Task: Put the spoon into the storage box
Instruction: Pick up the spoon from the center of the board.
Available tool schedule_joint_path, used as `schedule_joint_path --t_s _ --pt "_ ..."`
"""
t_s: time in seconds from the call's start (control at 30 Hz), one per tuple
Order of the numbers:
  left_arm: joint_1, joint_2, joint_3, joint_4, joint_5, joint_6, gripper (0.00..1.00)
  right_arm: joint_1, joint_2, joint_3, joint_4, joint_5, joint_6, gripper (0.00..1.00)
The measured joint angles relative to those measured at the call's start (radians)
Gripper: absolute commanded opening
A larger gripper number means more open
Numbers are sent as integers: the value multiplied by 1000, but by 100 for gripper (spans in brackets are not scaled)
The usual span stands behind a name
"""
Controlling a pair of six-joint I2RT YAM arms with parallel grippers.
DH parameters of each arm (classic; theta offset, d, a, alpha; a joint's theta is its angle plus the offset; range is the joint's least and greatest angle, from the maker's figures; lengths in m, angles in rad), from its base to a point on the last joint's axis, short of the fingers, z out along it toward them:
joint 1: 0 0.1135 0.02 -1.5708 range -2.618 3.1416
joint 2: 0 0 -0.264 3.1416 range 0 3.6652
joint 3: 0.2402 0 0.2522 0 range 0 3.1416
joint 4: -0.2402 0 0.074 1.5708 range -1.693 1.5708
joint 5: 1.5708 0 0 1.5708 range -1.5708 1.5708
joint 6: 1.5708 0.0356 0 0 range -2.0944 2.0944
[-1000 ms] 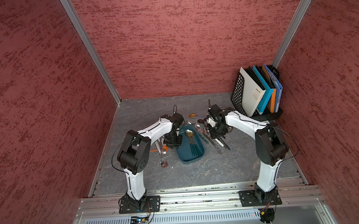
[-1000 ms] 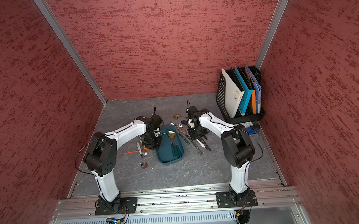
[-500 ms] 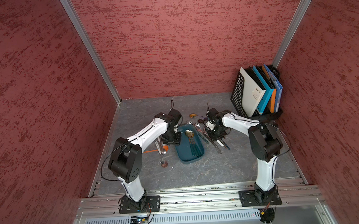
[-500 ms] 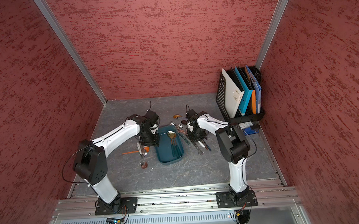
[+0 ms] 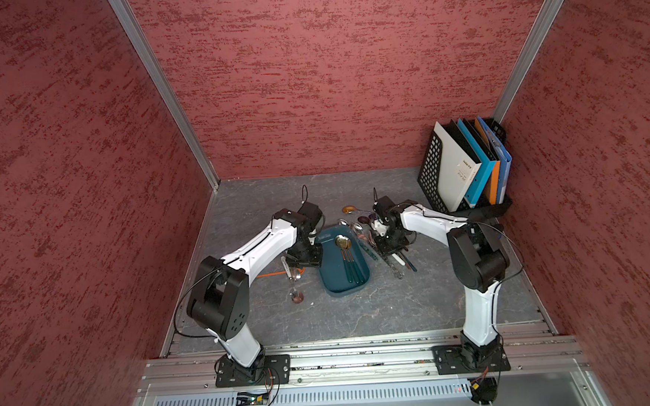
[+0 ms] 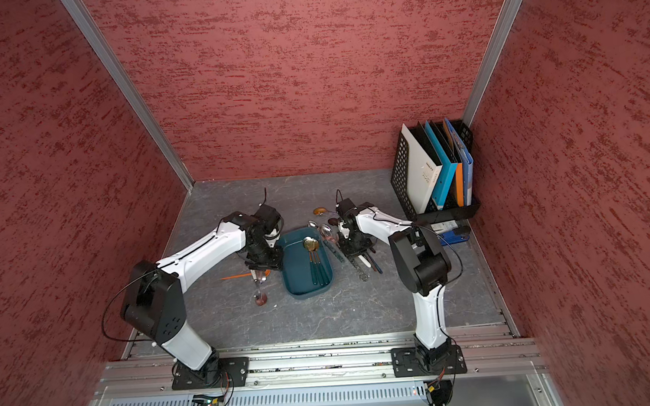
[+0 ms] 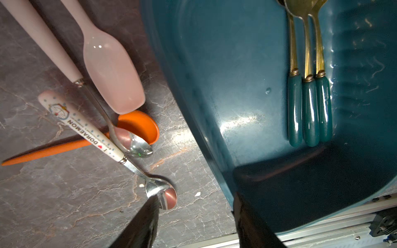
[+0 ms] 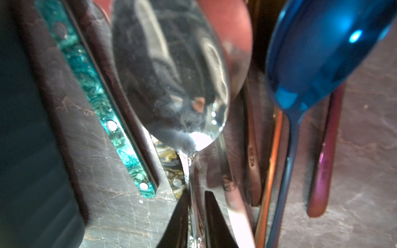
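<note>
Between right pincer (image 8: 196, 194) tips, silver spoon (image 8: 171, 75) handle.

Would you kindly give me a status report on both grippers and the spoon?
Left gripper open, empty, straddling storage box rim. Right gripper shut on silver spoon at its handle; not yet in box. Blue spoon crowding close beside.

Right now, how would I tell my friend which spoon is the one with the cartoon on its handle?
Find the dark teal box in the middle of the grey table; a little pile of spoons lies beside it, on the left arm's side. The cartoon spoon lies across an orange spoon. Only its white handle says DORAEMON; its neighbours are plain pink or orange.
</note>
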Motion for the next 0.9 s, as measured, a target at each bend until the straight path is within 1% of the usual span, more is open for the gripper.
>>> schedule_joint_path --t_s 0.37,0.67,0.9 --pt "8 -6 0 0 4 0 59 0 0 -6 42 -48 -8 6" --pt "17 -10 0 0 6 -5 59 -1 -15 -30 70 -56 -17 2" --pt "28 -31 -2 0 8 -8 59 -1 -21 -36 77 -56 -26 1"
